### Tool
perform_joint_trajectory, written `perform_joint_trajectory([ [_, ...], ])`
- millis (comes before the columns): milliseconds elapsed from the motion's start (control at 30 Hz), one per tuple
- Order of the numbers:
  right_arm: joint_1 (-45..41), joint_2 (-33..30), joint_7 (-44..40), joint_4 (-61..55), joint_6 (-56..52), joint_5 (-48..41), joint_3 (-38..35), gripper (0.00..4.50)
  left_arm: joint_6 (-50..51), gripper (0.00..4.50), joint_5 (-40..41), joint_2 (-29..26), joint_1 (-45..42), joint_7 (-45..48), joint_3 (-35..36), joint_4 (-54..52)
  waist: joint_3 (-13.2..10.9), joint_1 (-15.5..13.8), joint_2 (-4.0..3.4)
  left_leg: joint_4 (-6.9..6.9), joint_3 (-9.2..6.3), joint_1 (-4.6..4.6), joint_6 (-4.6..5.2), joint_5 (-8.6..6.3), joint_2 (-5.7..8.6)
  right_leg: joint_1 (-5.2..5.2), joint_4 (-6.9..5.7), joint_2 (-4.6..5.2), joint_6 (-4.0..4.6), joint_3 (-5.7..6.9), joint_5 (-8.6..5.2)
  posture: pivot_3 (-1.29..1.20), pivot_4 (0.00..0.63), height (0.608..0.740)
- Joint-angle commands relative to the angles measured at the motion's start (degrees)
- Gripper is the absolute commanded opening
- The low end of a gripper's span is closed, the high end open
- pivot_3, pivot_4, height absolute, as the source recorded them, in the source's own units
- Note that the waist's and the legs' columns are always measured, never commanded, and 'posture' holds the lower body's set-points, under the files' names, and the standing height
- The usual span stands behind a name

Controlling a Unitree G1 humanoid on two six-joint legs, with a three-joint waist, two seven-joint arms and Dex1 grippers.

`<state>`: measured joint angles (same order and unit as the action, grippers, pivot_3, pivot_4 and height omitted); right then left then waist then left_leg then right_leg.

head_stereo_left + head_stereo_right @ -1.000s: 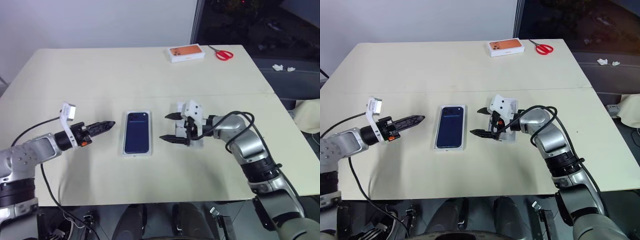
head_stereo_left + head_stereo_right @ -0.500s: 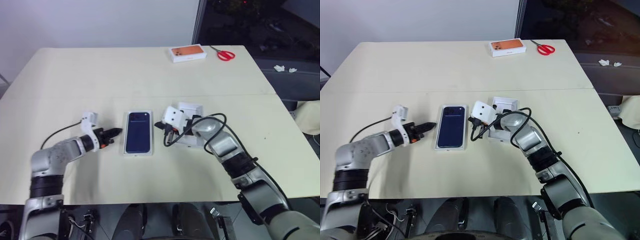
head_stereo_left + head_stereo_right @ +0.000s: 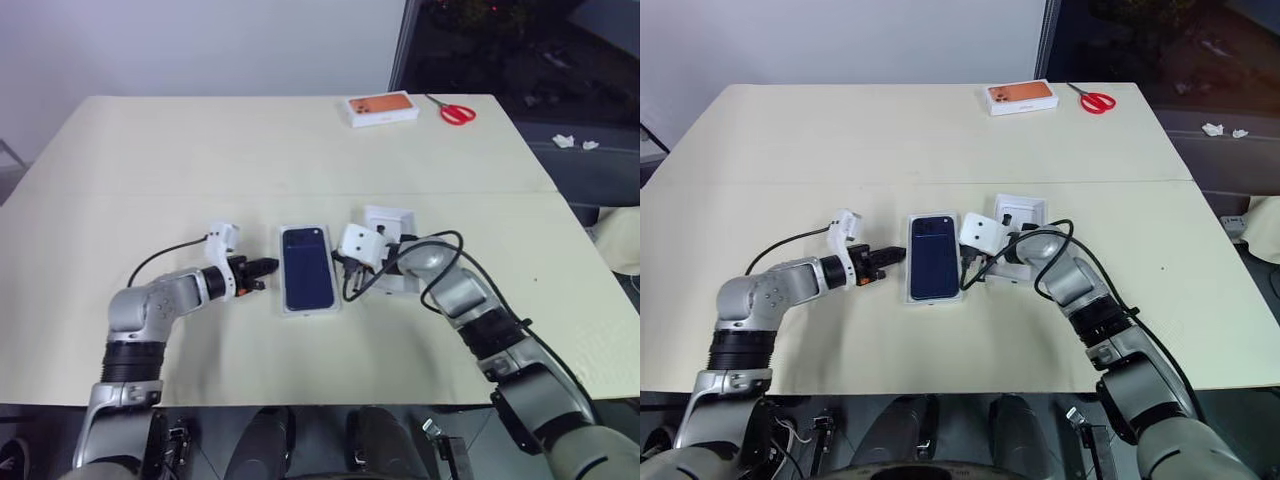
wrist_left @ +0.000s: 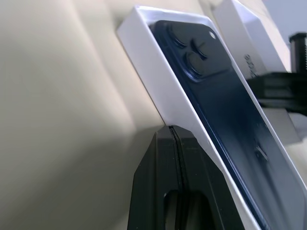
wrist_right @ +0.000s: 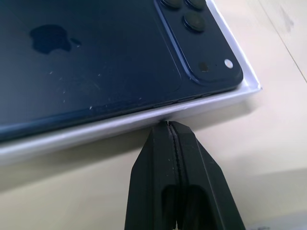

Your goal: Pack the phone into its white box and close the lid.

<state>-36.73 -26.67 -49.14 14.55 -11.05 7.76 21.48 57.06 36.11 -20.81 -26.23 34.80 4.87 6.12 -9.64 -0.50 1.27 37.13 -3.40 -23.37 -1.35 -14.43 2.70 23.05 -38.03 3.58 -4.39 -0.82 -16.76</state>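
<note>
Pressing in from both sides, the left hand (image 3: 268,266) and the right hand (image 3: 337,263) are each sitting with their two black fingers squeezed together, pinching nothing, tips right at the long edges of the shallow white cardboard box (image 3: 306,309) in the middle of the cream tabletop (image 3: 200,150). In the wrist views each closed tip is meeting the box's white wall, though actual contact is hard to call. What's showing on top is a slim dark navy-blue phone back (image 5: 96,62) with its square camera block; whether that is the phone itself lying in the tray or the printed lid already seated, I cannot tell. Handling-wise, I'm judging the cardboard light and a bit slippery, so it could skate if only one side pushes; opposing side walls look like the place to hold. Just beside the right hand an open white box half is lying. Far back, an orange-topped white box (image 3: 382,107) and red-handled scissors (image 3: 455,112) are resting.
</note>
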Motion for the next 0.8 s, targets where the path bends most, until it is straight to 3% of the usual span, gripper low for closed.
perform_joint_trajectory([
  [33,2.07,-2.11,-1.50,-0.88,0.95,-0.09,-1.01,0.03,-0.63,0.00,-1.07,4.09,-3.17,2.01,-5.40,1.73,0.01,-0.58,-0.01,0.03,-0.04,0.00,0.00,0.00,0.03,-0.06,0.03,0.01,0.00,0.04,0.00,0.00,0.150,0.740],
  [433,8.38,-10.49,-4.07,-4.98,-0.92,-1.16,-7.29,0.03,-5.36,0.00,-6.29,10.67,-9.90,5.99,-8.95,11.39,0.03,-1.75,-0.04,0.13,-0.14,0.06,0.03,-0.01,0.33,-0.31,0.14,0.11,-0.05,0.08,-0.02,0.00,0.150,0.740],
  [800,7.75,-10.11,-5.89,-6.42,-4.91,-3.81,-8.27,0.03,-6.23,0.00,-8.07,8.22,-9.45,8.01,-7.34,11.48,0.02,-1.44,-0.04,0.15,-0.14,0.06,0.04,-0.02,0.33,-0.31,0.15,0.11,-0.07,0.07,-0.02,0.00,0.150,0.740],
])
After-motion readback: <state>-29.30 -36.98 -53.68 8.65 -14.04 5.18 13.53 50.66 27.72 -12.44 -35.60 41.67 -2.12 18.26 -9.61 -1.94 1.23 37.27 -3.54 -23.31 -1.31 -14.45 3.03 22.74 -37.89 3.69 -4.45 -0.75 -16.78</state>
